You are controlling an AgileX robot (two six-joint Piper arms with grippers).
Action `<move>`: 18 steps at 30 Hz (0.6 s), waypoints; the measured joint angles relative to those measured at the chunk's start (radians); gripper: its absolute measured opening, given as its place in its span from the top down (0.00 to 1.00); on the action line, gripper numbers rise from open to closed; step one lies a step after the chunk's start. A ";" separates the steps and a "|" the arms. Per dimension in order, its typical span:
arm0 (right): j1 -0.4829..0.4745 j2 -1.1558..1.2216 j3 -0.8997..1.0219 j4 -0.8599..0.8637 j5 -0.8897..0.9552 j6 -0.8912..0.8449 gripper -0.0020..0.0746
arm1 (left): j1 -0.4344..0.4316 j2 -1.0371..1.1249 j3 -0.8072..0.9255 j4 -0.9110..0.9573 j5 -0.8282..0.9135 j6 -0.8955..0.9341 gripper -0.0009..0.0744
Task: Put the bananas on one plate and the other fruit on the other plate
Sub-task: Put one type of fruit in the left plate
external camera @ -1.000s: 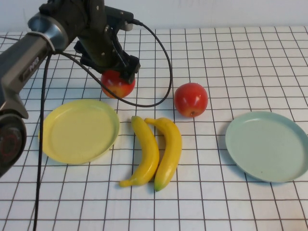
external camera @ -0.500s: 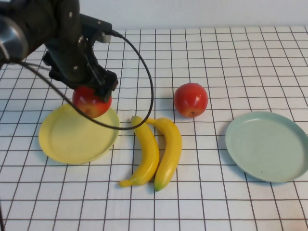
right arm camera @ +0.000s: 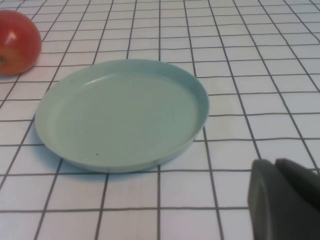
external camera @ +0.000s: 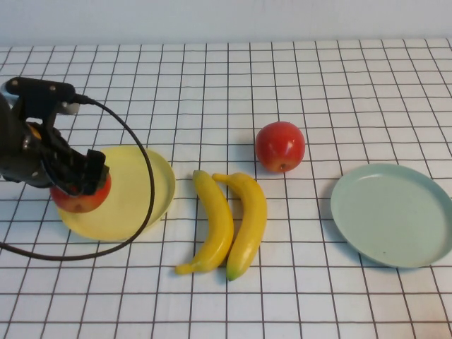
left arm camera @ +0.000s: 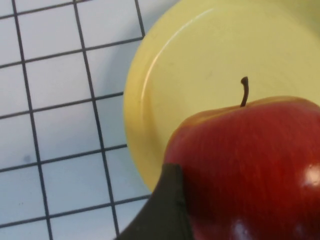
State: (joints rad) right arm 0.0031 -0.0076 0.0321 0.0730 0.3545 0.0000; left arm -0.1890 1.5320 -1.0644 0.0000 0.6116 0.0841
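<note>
- Two glossy red apples: one (external camera: 79, 199) grasped by the left gripper (external camera: 76, 185) over the yellow plate (external camera: 134, 185)'s left edge, one (external camera: 280, 146) on the table.
- Two yellow bananas (external camera: 227, 220) lie side by side between the plates.
- The blue-green plate (external camera: 393, 214) sits right; the right gripper (right arm camera: 287, 200) rests clenched beside it.

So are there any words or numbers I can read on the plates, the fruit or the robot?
None: no words, labels or numbers can be read anywhere.
yellow plate: plain.
blue-green plate: plain.
bananas and free apple: no stickers.
left gripper, over the yellow plate's left edge and spread wide around the held apple: black, no writing showing.
right gripper, shut near the blue-green plate: plain dark.
</note>
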 joint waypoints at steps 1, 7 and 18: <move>0.000 0.000 0.000 0.000 0.000 0.000 1.00 | 0.005 0.005 0.008 0.000 -0.014 -0.002 0.15; 0.000 0.000 0.000 0.000 0.000 0.000 1.00 | 0.005 0.036 0.012 -0.015 -0.113 -0.031 0.15; 0.000 0.000 0.000 0.000 0.000 0.000 1.00 | 0.005 0.067 0.014 -0.011 -0.133 -0.052 0.15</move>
State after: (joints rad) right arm 0.0031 -0.0076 0.0321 0.0730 0.3545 0.0000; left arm -0.1844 1.5994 -1.0507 -0.0109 0.4791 0.0320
